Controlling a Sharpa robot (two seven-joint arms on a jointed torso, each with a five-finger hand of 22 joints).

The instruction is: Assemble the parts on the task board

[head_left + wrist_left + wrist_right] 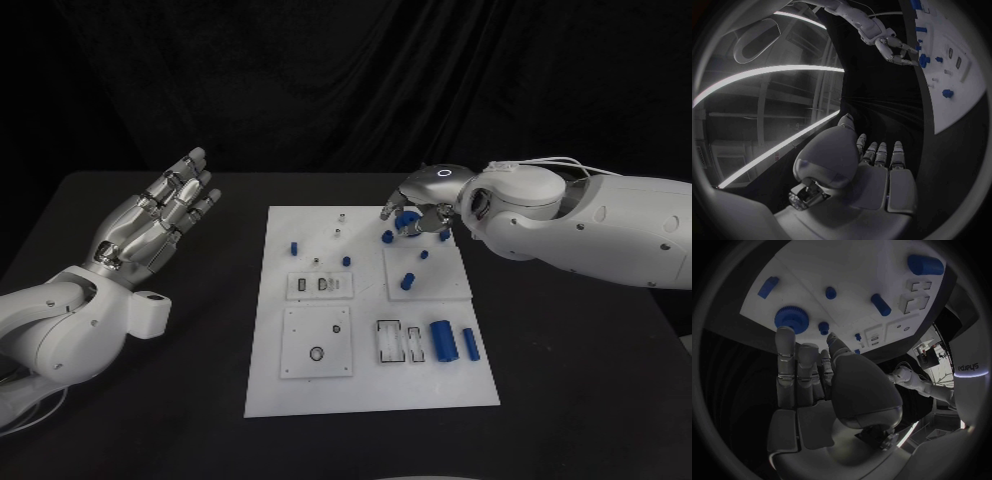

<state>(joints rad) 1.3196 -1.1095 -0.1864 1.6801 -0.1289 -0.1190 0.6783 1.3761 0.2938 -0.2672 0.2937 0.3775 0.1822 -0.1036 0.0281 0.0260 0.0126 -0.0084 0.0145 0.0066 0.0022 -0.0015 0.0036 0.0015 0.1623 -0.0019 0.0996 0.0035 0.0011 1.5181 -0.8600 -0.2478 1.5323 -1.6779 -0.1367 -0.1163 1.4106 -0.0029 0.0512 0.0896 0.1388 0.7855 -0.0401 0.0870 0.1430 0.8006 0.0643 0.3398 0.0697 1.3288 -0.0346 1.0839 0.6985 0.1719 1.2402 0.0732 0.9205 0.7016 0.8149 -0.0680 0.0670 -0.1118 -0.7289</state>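
Nearby, we see our left hand [152, 225] raised beside the task board [372, 390], fingers spread, holding nothing, above the black desk [577, 420]. Blue parts [457, 343] lie on the board's near right side. At its far edge, our right hand [418, 212] hovers, fingers apart around a blue gear [410, 222]; whether it grips, we cannot tell.

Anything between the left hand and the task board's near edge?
No. In the head view only bare black table lies between the left hand and the task board.
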